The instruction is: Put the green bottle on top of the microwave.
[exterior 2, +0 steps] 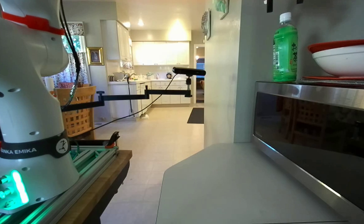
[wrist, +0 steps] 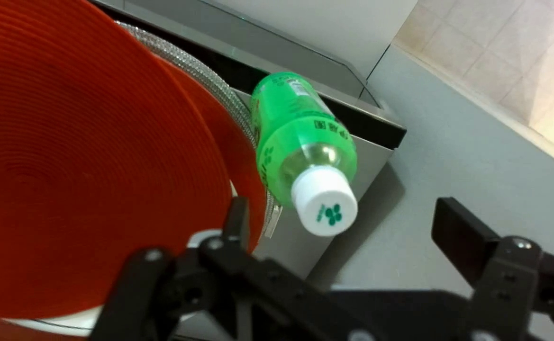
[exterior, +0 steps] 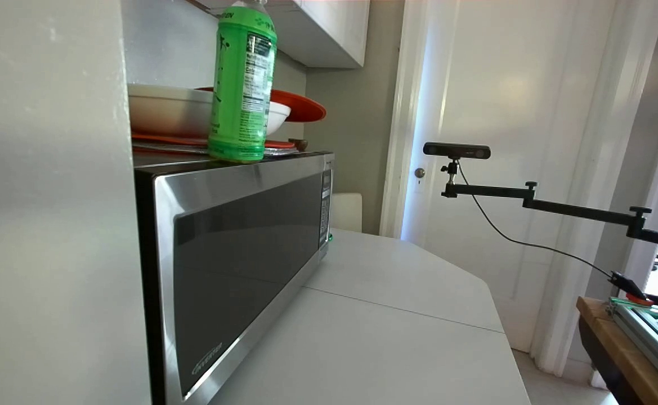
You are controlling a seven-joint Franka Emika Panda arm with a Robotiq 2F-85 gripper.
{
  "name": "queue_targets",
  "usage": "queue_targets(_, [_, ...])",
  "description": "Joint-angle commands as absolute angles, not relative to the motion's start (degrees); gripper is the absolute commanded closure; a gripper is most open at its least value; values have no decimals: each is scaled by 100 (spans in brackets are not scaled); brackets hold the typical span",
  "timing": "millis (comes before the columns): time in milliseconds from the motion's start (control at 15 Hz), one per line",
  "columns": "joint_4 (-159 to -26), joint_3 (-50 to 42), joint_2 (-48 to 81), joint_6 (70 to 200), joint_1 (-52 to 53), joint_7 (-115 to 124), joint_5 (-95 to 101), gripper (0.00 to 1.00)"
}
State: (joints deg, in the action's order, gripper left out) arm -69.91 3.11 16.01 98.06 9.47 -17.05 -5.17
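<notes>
The green bottle (exterior: 242,84) with a white cap stands upright on top of the microwave (exterior: 238,177), near its front edge at one end. It shows in an exterior view (exterior 2: 285,53) and in the wrist view (wrist: 300,128). The steel and black microwave also shows in an exterior view (exterior 2: 322,95). My gripper (wrist: 346,227) is open and empty above the bottle, with the white cap showing between its fingers in the wrist view. Only the dark fingertips of the gripper (exterior 2: 284,3) show at the top of an exterior view, apart from the bottle.
Beside the bottle on the microwave are a white bowl (exterior 2: 350,62), a red plate (wrist: 92,166) over it and flat mats under it. A wall cabinet (exterior: 334,34) hangs above. A camera on a black arm (exterior: 457,150) stands across the grey counter (exterior: 396,337).
</notes>
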Motion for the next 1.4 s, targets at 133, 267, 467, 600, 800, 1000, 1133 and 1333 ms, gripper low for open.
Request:
queue_targets(133, [-8064,304,375,9486,878,-1798,-685,0])
queue_targets(267, [-8692,233,-157,9478,810,-1836,-659,0])
queue_targets(467, [-9668,38,-768,9542,632,-1902,-529,0])
queue_targets(600, [-10347,-13,-1068,9656,386,-1929,-483,0])
queue_targets(800, [-11475,-177,-1349,10130,162,-2005,-500,0])
queue_targets(1000, [-12404,-304,-1389,10783,49,-2127,-557,0])
queue_targets(1133, [-12887,-375,-1360,11284,11,-2228,-615,0])
queue_targets(1333, [-12907,-380,-1130,11377,-5,-2087,-518,0])
